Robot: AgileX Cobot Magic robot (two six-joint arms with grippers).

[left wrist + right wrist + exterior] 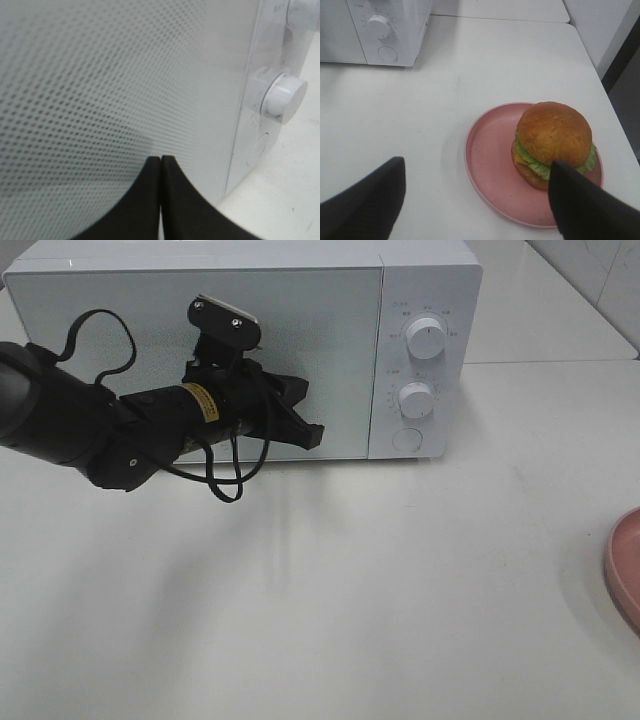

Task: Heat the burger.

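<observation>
The burger (pixel 554 137), with a golden-brown bun and green lettuce, sits on a round pink plate (pixel 490 160) in the right wrist view. My right gripper (pixel 477 167) hovers above it, open, jaws spread wide with nothing between them; one finger (pixel 585 205) covers the burger's near edge. The white microwave (pixel 240 340) stands at the back of the table with its door closed. My left gripper (pixel 310 435) is shut and empty, its tips close to the door's lower right part (pixel 161 160), near the control panel. In the exterior view the burger is out of frame.
The microwave's panel carries two round knobs (pixel 427 339) (pixel 416 400) and a round button (pixel 407 440). Only the plate's rim (pixel 625 570) shows at the right edge of the exterior view. A black cable (pixel 225 475) hangs from the left arm. The table's right edge lies beyond the plate.
</observation>
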